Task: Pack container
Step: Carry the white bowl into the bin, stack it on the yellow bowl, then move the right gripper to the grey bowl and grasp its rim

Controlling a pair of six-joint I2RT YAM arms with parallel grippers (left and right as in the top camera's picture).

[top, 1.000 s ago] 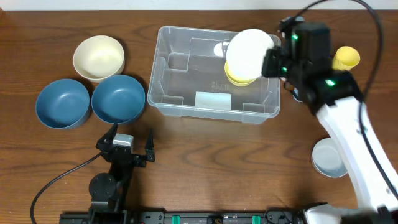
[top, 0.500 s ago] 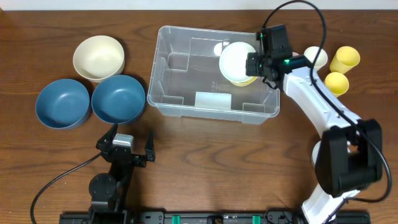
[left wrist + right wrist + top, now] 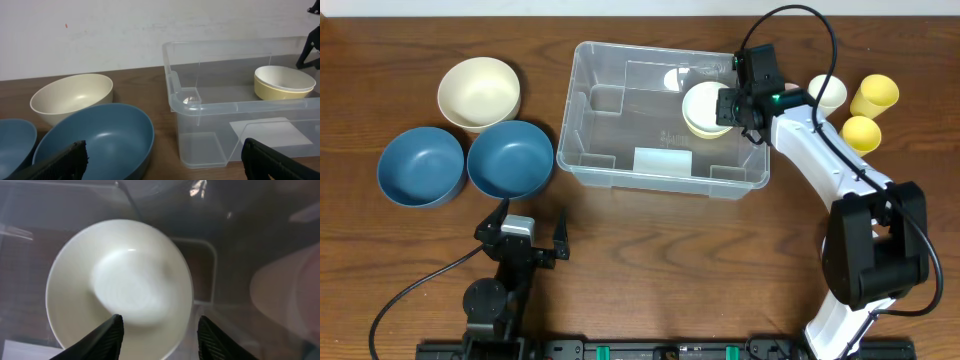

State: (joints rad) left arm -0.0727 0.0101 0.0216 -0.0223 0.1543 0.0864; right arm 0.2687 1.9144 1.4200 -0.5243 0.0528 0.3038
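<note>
Overhead and wrist views, packing step. The container [image 3: 665,185] sits mid-surface, well apart from the left arm. In its right-hand half rest the nested bowls [image 3: 705,108], a white one seated in a yellow one, upright on the floor of the bin. The right end effector [image 3: 732,105] hangs inside the container just above the bowls' right edge. In the right wrist view its fingers [image 3: 112,335] stand apart over the white bowl [image 3: 120,285], pinching nothing. The left end effector [image 3: 525,240] rests near the front edge of the surface, fingers fully spread and empty.

Step judged in hand: letting go of the bowls and withdrawing. To do it well, keep the fingers spread so neither catches the bowl rim, rise straight up until clear of the container's right wall, and only then swing outward. A sideways start would likely drag the stack or nudge the bin. Much seems left to pack: two blue bowls [image 3: 420,167], a cream bowl [image 3: 478,92], yellow cups [image 3: 877,93], a white cup [image 3: 827,92] and a small white bowl [image 3: 848,252].

Writing: a white label [image 3: 663,160] lies on the container's base, apparently blank; a faint moulded mark beside it is illegible, and no brand can be read
</note>
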